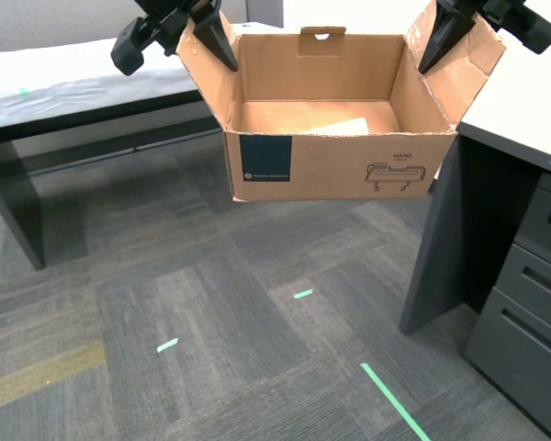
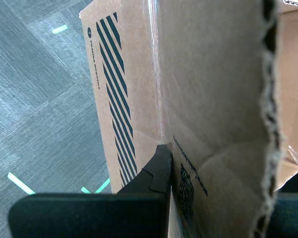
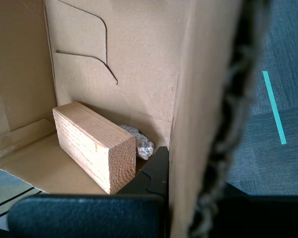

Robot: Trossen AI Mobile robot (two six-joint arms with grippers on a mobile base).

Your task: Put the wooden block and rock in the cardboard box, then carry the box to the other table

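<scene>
1 wooden block (image 3: pixel 92 144), 1 rock (image 3: pixel 139 141), 1 cardboard box (image 1: pixel 335 161).

The exterior view looks down from in front of the cardboard box (image 1: pixel 331 165), taking in its open top and the carpet below. The first wrist view sits close against one side wall, facing into the box interior. The second wrist view hugs a wall from outside. All three share that box
</scene>
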